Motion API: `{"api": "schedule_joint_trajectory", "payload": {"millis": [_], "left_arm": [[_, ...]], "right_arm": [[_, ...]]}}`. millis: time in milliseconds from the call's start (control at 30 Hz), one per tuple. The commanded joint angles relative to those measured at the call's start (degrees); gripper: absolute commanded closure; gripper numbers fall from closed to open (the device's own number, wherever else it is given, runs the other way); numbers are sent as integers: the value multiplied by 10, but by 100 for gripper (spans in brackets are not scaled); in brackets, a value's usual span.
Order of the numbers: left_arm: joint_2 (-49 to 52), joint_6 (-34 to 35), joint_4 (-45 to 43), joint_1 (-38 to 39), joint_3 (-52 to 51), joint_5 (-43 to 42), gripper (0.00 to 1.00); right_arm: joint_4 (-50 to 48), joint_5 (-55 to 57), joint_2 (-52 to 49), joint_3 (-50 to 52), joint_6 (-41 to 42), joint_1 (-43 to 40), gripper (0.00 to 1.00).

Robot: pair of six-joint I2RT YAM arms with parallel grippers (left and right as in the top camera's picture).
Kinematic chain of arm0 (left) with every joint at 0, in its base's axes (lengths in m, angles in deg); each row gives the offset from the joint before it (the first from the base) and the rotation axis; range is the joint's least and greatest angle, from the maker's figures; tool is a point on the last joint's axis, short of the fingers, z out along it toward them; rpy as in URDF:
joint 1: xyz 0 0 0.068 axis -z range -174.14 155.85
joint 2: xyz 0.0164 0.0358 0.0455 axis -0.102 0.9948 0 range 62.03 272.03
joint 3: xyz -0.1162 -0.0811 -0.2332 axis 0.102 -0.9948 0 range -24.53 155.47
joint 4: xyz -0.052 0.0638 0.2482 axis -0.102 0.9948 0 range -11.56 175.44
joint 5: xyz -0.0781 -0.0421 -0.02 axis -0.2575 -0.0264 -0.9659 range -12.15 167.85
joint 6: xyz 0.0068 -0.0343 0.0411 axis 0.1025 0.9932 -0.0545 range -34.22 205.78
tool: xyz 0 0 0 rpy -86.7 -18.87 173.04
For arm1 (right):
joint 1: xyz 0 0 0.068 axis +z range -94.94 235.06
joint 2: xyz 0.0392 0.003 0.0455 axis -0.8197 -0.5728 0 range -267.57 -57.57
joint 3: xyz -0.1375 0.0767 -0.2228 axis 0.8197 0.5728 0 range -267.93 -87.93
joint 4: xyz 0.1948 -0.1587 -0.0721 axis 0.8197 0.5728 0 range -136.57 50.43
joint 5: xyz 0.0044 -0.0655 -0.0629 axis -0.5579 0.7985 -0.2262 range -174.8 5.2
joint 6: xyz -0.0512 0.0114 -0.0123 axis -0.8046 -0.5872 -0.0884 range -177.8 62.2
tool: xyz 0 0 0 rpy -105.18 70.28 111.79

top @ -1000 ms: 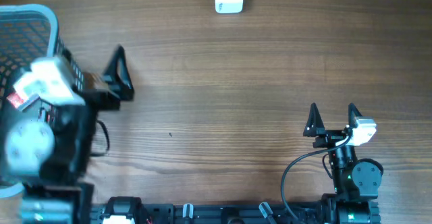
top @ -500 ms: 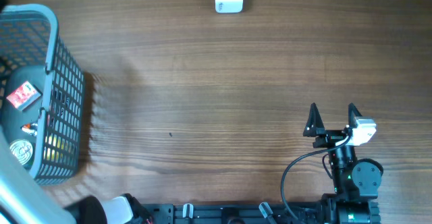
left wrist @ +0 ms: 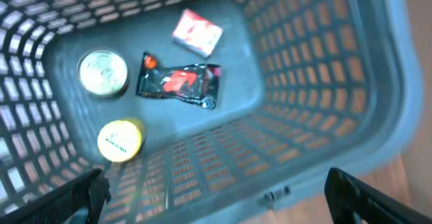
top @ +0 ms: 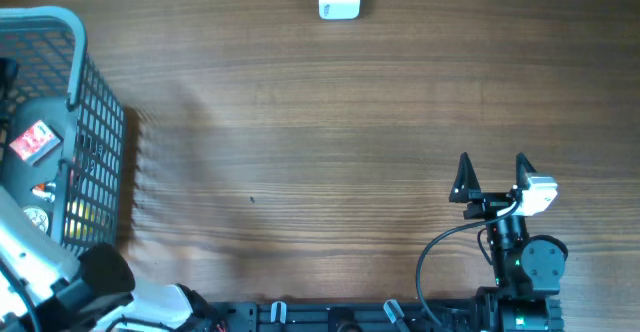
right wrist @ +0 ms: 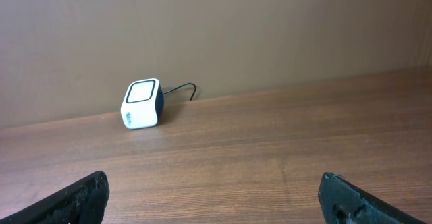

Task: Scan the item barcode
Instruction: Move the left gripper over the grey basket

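Basket [left wrist: 324,82] of grey mesh sits directly below the left gripper [left wrist: 216,183], whose fingers are spread wide and hold nothing. Beneath them, on the basket floor, lie a silver can [left wrist: 102,71], a yellow-lidded tub [left wrist: 120,140], a black and red packet [left wrist: 179,84] and a small red box [left wrist: 197,33]. Farther right, the right gripper [top: 492,162] is released and empty above the wooden table [top: 300,122], with the white scanner [right wrist: 142,104] well ahead of it, slightly to its left.

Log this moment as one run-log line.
left gripper: open, above basket | right gripper: open, empty | scanner: on table | items: in basket, none held
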Motion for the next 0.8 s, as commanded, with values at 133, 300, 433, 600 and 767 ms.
{"api": "schedule_joint_trajectory", "payload": {"millis": [133,300,433,600,767], "left_arm": [[3,163,2,-2,-64,52,0],[2,176,1,0,-143,90,0],[-16,173,-19,-1,-210,132,0],[-96,157,-88,0,-300,128,0],[-214,127,-183,0,-414,109,0]], "right_arm": [[-1,4,3,1,5,2,0],[-1,4,3,1,5,2,0],[-1,4,3,1,5,2,0],[-1,4,3,1,5,2,0],[-1,4,3,1,5,2,0]]}}
